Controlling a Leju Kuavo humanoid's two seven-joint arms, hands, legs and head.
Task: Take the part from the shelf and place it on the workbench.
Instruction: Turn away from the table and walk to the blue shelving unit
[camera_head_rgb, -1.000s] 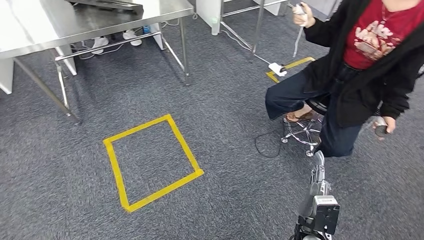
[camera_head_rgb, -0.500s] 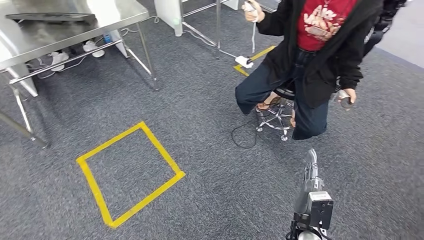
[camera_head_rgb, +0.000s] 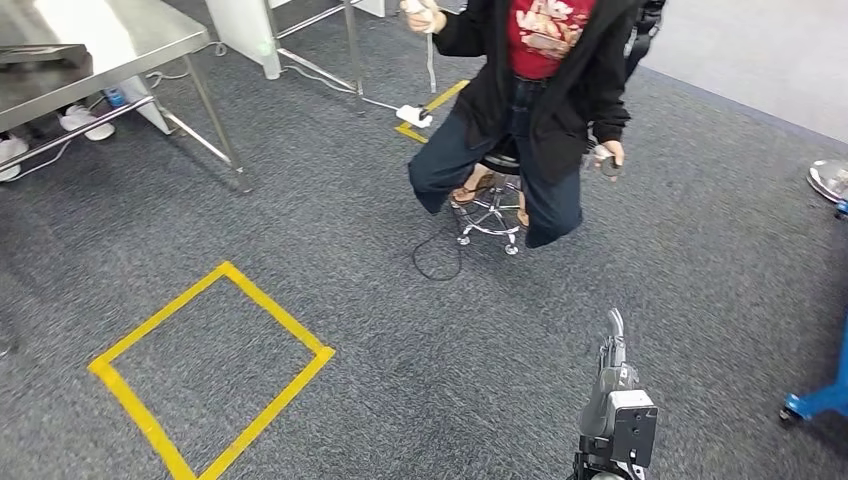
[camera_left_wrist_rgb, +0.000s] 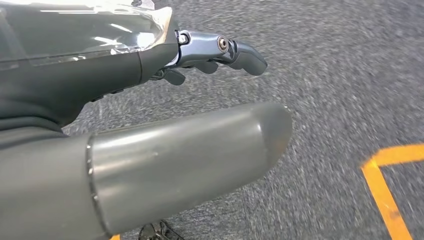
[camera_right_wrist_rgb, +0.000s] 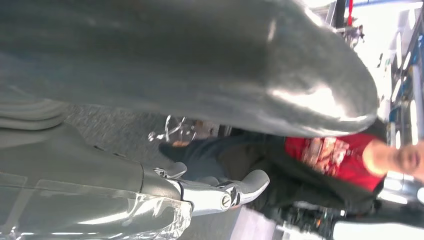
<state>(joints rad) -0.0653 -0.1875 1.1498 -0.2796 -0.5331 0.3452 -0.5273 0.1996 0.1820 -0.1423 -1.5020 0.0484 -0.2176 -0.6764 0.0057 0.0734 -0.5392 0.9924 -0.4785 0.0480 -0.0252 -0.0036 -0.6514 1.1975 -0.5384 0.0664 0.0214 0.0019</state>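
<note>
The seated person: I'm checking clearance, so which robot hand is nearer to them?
Right. The right hand hangs low on the person's side. The left hand hangs over carpet by the yellow tape square, farther off.

Even, bright overhead light fills the head view; the grey carpet (camera_head_rgb: 330, 250) is sharp, with only soft shadows under the stool (camera_head_rgb: 490, 215) and the steel bench (camera_head_rgb: 110, 40), whose top shows pale glare. In the left wrist view the carpet beyond the fingers (camera_left_wrist_rgb: 240, 50) is smeared by motion blur. In the right wrist view the thumb (camera_right_wrist_rgb: 200, 65) carries a white highlight, and the person (camera_right_wrist_rgb: 340, 155) past the fingers is blurred, with blown-out brightness behind.
</note>
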